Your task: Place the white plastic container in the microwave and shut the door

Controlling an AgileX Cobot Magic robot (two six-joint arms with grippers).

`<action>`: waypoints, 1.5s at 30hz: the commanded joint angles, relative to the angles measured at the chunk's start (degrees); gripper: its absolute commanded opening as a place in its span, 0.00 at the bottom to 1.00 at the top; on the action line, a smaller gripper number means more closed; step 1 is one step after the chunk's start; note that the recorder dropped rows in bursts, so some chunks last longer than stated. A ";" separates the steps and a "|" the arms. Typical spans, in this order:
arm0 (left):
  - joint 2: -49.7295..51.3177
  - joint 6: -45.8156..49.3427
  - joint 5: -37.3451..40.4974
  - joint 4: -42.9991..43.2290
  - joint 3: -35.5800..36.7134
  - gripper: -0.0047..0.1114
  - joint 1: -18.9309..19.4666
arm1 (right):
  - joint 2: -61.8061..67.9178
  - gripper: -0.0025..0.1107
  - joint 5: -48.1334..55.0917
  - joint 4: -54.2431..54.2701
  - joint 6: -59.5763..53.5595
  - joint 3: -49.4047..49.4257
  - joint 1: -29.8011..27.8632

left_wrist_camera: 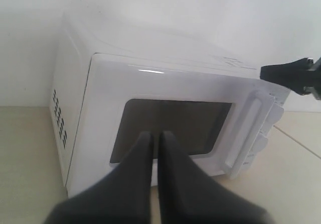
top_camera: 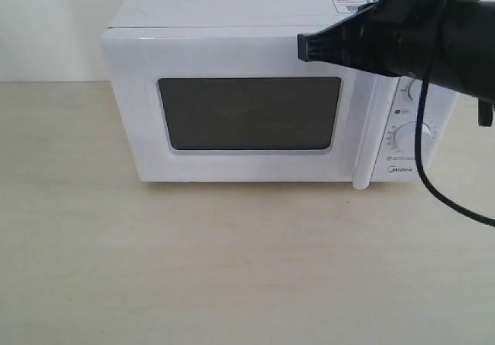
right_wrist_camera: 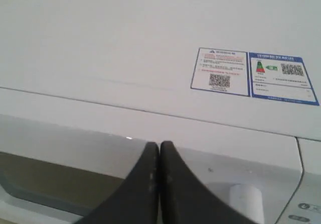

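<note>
The white microwave (top_camera: 232, 51) stands on the table with its door (top_camera: 247, 59) closed flush, dark window facing me. The white plastic container is out of view in every frame. My right gripper (top_camera: 305, 47) is shut and empty, its tip hovering at the door's upper front edge, left of the handle (top_camera: 367, 128). In the right wrist view the shut gripper (right_wrist_camera: 159, 146) sits above the door's top edge, with the handle's top (right_wrist_camera: 246, 201) beside it. My left gripper (left_wrist_camera: 156, 134) is shut and empty, held back from the door (left_wrist_camera: 150, 83), pointing at the window.
Two dials (top_camera: 406, 138) sit on the right panel, partly behind the right arm and its hanging black cable (top_camera: 421, 159). Blue-edged stickers (right_wrist_camera: 220, 71) lie on the microwave's top. Light wooden table (top_camera: 232, 268) spreads in front; a white wall stands behind.
</note>
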 commanded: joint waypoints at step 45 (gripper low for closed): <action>-0.27 0.18 -0.97 -0.44 0.27 0.08 -0.18 | -47.94 0.02 30.05 3.82 -9.92 28.16 -20.13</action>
